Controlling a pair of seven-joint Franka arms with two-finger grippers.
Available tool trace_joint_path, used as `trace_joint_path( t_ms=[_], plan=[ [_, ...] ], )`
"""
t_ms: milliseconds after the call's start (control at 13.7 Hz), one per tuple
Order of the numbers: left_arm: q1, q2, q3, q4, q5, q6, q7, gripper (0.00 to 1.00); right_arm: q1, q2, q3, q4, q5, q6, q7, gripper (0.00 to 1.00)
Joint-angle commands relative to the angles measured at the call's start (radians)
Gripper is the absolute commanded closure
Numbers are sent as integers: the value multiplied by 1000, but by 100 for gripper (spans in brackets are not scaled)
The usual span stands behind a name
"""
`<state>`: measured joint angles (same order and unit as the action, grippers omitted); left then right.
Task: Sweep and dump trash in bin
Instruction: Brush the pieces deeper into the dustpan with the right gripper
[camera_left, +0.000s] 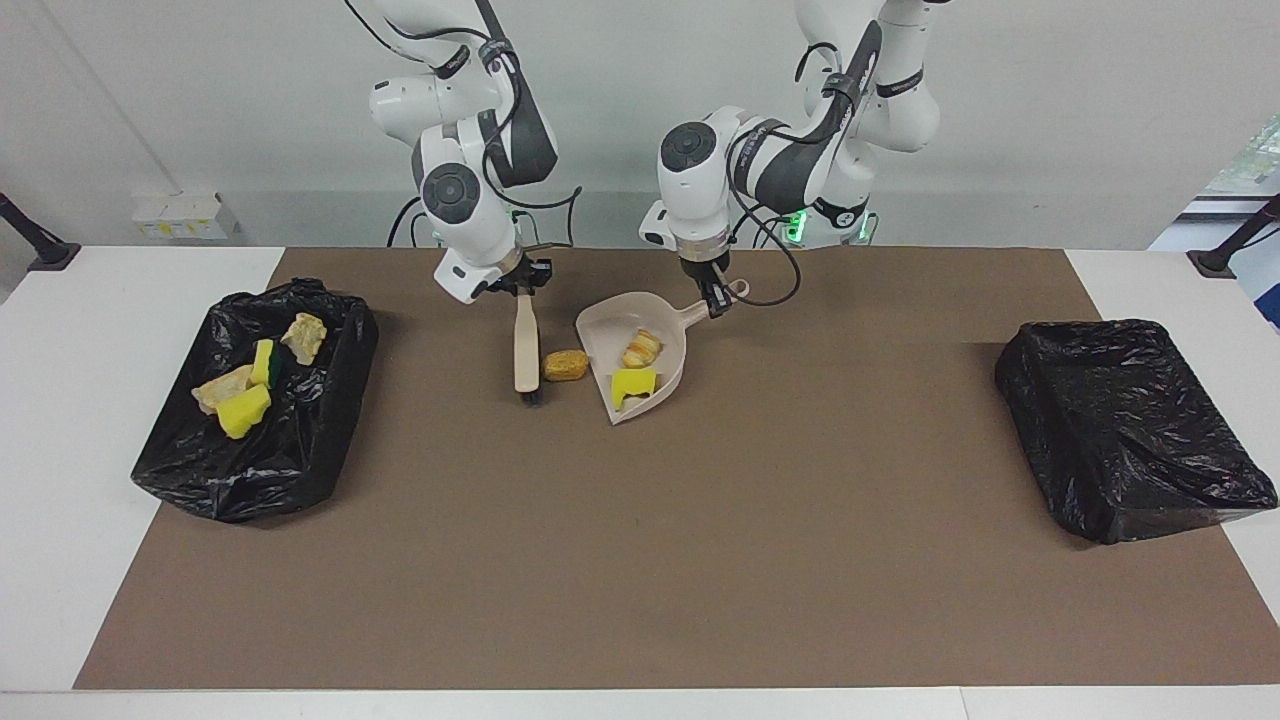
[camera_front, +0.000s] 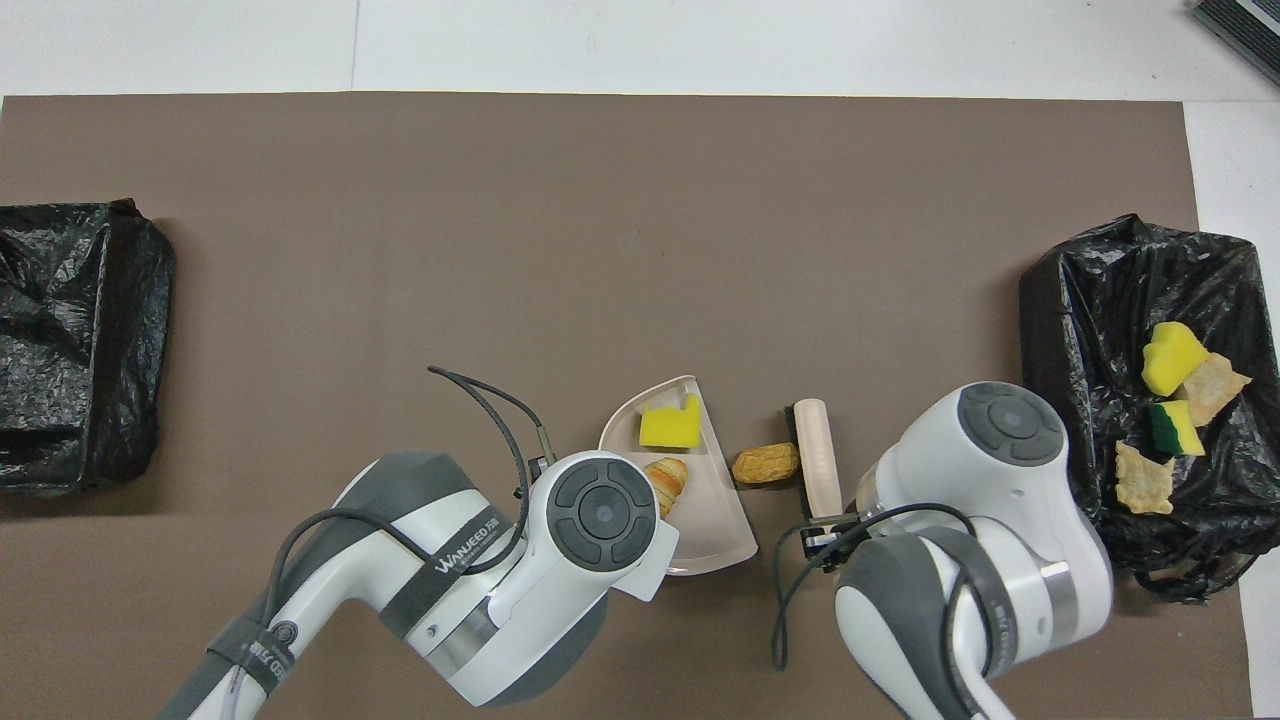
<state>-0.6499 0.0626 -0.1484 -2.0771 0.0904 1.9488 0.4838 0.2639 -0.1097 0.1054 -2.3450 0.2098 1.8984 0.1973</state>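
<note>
Key relation: the last loose scrap, a golden-brown bread piece (camera_left: 565, 365), lies on the table between the brush (camera_left: 523, 350) and the open mouth of the dustpan (camera_left: 668, 375), touching or just beside the bristle end, with a small gap to the pan's lip. Right pincer (camera_left: 522, 288) is clamped on the brush handle; the brush's long axis runs away from the robots, bristle end farthest out, roughly parallel to the pan's mouth edge. Left pincer (camera_left: 716, 300) is clamped on the dustpan handle, pan resting with its lip on the table and the mouth facing the brush. So the scrap lies sideways from the brush, toward the left arm's end, straight in line with the pan. My read: the next move is a short sideways push of the brush toward the pan, bristles kept low so the piece doesn't roll under or out past the tip. Already in the pan: a yellow sponge chunk (camera_left: 632, 384) and a croissant-like piece (camera_left: 641, 349). Four more scraps (camera_left: 250, 388) sit in the black bin (camera_left: 300, 450) at the right arm's end, so that one is the likely dump target; the second black bin (camera_left: 1120, 430) at the left arm's end shows nothing on it. Risk: the piece is rounded and could roll along the bristles instead of going in.
</note>
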Motion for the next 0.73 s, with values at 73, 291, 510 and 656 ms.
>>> trace_joint_path(
  t_ms=[73, 291, 510, 656],
  plan=[
    [-5, -32, 7, -55, -23, 27, 19, 100, 66, 53, 7, 15, 81, 53, -2, 100],
    [9, -40, 7, -74, -24, 48, 19, 100, 93, 55, 8, 27, 317, 57, -171, 100],
    [22, -40, 7, -90, -24, 108, 19, 100, 92, 67, 5, 47, 333, 45, -251, 100],
    [29, -41, 7, -104, -24, 145, 24, 100, 78, 65, 1, 68, 324, 16, -250, 100]
  ],
)
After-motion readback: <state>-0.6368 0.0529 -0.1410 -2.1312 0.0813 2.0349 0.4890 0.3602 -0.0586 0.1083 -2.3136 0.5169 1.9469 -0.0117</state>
